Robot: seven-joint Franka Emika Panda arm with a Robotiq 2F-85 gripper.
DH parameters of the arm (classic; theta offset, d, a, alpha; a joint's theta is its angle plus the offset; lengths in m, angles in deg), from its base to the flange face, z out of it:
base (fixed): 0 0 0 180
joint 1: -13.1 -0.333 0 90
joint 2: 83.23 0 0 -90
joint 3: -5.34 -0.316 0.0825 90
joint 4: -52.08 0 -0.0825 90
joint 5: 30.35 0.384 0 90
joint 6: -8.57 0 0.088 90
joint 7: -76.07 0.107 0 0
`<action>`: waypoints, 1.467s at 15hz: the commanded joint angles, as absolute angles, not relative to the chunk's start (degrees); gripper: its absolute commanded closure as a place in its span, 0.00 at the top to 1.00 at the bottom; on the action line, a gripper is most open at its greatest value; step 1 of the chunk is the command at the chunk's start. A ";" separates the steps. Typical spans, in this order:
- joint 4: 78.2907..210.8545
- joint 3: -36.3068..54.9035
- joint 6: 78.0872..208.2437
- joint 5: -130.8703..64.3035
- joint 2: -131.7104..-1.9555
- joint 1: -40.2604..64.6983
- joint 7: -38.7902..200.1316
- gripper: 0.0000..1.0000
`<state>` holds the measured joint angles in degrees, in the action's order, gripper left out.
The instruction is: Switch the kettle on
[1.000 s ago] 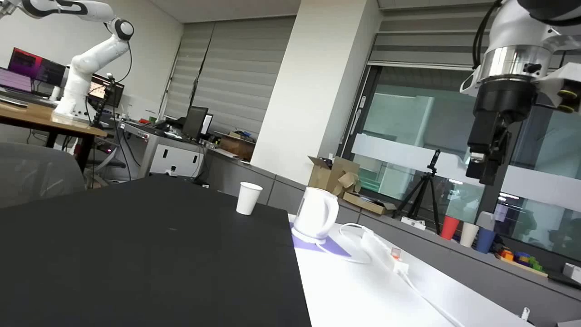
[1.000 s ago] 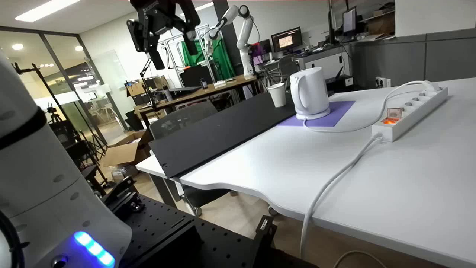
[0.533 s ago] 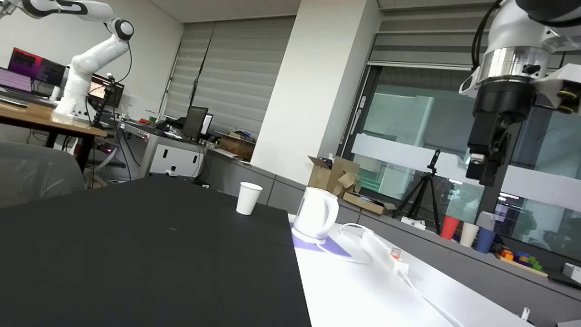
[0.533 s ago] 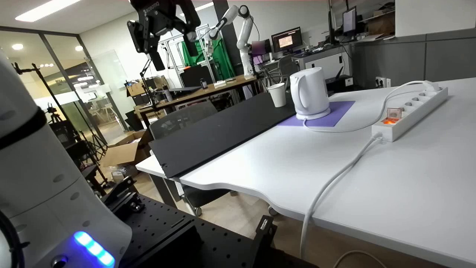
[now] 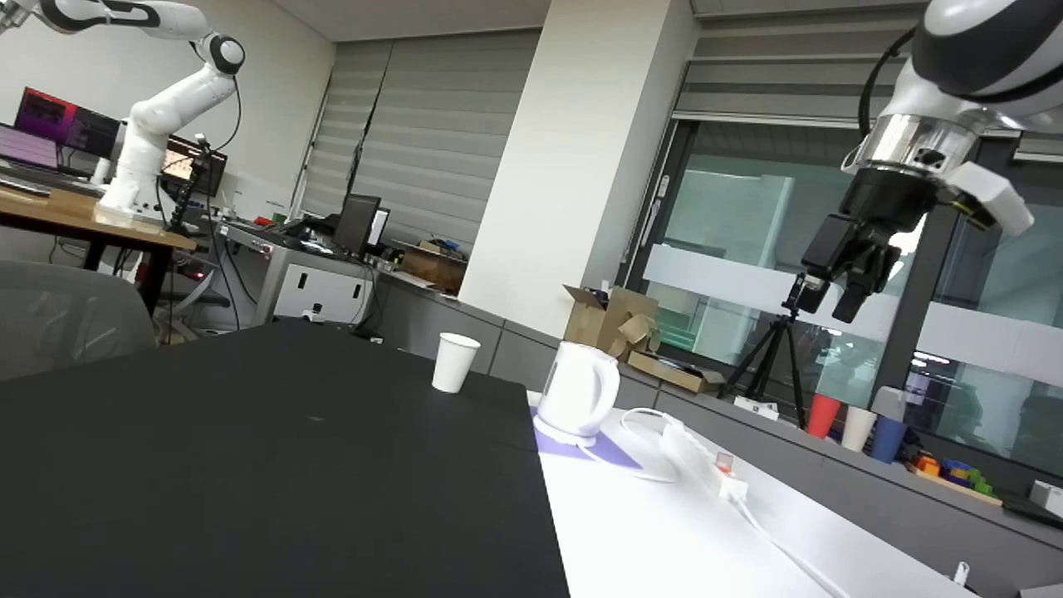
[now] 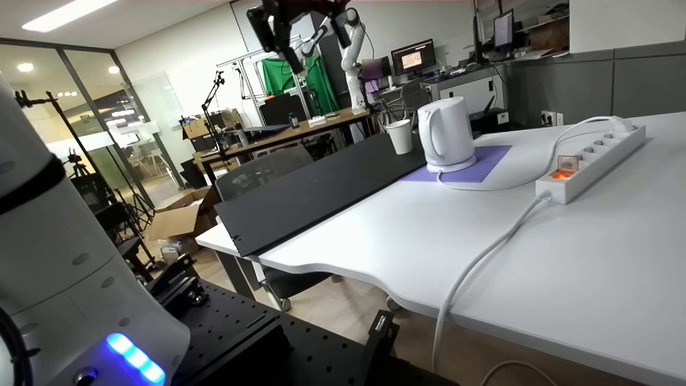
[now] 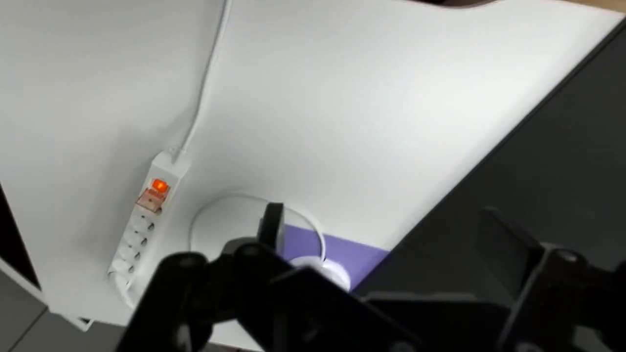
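Observation:
The white kettle stands upright on its base on a purple sheet; it also shows in an exterior view, its loop handle facing the robot's side. My gripper is open and empty, high above the table and well apart from the kettle; it also shows at the top of an exterior view. In the wrist view my gripper has its fingers wide apart. There only the low white part of the kettle shows; the rest is hidden behind the gripper. The kettle's switch cannot be made out.
A white power strip with a lit orange switch lies on the white table, a cable joining it to the kettle base. A white cup stands on the black board beside the kettle.
My gripper has swung and tilted: it moved left in an exterior view, and right and slightly up in an exterior view, toward the kettle's side. The kettle, cup and power strip have not moved.

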<state>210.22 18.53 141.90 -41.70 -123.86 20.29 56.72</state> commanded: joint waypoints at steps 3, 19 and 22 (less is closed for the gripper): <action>197.45 20.06 155.19 -41.14 -102.83 20.72 56.83 0.60; 166.26 11.93 144.85 -35.11 -73.11 20.29 57.09 0.01; 165.25 11.86 144.37 -35.11 -72.22 20.38 57.10 0.01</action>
<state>165.33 12.60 144.50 -34.91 -72.20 19.68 56.95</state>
